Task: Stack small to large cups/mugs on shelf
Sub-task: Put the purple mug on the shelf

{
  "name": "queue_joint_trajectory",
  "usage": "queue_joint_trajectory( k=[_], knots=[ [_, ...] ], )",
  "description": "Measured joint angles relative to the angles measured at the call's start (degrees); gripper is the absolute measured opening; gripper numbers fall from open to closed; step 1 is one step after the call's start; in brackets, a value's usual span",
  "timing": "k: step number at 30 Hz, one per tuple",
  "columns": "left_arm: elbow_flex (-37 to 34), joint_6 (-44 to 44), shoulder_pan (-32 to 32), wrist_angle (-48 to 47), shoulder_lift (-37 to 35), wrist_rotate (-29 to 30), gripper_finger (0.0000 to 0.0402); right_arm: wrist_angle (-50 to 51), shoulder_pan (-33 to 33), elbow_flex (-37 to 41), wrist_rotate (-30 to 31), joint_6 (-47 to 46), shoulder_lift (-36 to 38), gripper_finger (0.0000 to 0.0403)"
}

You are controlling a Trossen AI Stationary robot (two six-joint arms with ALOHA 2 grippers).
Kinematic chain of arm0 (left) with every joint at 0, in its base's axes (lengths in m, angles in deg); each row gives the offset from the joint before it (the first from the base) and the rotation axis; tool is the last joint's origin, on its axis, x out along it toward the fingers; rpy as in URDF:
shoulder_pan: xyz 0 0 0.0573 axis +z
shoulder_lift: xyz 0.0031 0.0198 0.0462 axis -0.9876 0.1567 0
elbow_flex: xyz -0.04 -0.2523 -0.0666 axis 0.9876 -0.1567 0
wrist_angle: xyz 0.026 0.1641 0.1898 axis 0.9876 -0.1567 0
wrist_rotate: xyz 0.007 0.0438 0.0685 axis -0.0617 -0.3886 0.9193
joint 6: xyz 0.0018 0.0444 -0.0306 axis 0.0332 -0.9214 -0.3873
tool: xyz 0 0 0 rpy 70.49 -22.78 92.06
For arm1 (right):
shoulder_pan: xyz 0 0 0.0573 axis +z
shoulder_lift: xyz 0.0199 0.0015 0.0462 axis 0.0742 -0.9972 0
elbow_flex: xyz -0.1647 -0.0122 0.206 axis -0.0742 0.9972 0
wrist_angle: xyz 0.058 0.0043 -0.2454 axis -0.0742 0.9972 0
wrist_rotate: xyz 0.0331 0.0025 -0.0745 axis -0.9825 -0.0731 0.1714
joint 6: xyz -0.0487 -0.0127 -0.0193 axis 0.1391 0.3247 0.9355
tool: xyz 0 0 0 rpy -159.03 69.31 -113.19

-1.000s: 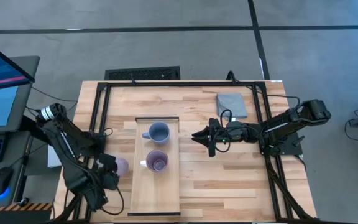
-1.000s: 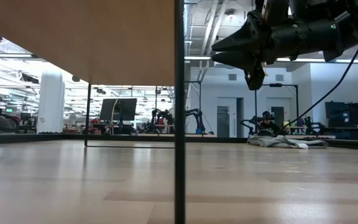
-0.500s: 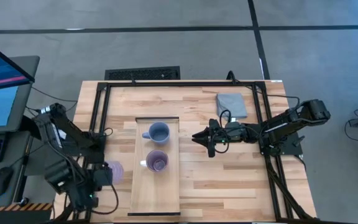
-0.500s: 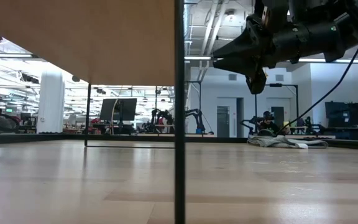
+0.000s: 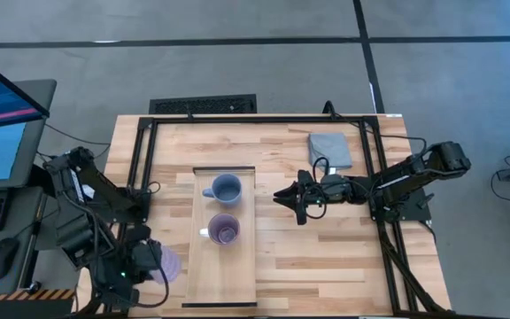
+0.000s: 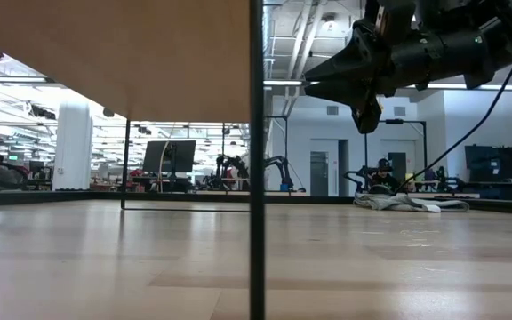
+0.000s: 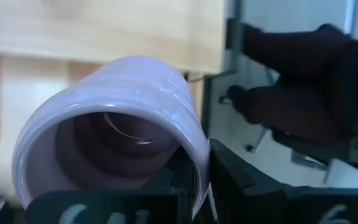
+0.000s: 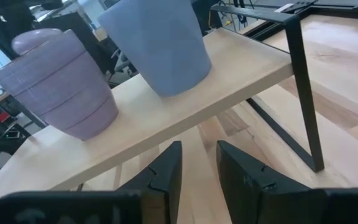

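Shelf (image 8: 166, 109): pale wooden board crossing the frame from lower left to upper right, on thin dark legs.
Blue-grey mug (image 8: 157, 40): upper centre, standing on the shelf.
Purple mug (image 8: 58, 84): left, also on the shelf, beside the blue-grey one, apart.
Right gripper (image 8: 197, 165): bottom centre, dark fingers slightly parted, empty.
Tabletop (image 8: 347, 93): striped wood, right side.

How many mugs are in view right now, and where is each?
3. The blue-grey mug and a purple mug stand on the shelf. The lavender mug is held in the left gripper off the shelf's left side.
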Motion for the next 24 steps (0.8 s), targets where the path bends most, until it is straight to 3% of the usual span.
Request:
queue_joint_trajectory(
  k=[11, 15, 24],
  knots=[
    [0.09, -11.03, 4.2, 8.59, 2.86, 0.24, 0.0015, 0.08, 0.0, 0.0, 0.0, 0.0, 0.0, 0.0123],
    [3.89, -16.95, 6.3, 9.63, 5.15, -2.21, 0.0015, 0.11, -0.11, 0.0, 0.0, 0.0, 0.0, 0.0123],
    [14.51, -20.4, 9.7, 4.42, 12.24, -1.72, 0.0015, 2.11, -0.04, 0.0, -0.02, -0.02, 0.0, 0.0123]
  ],
)
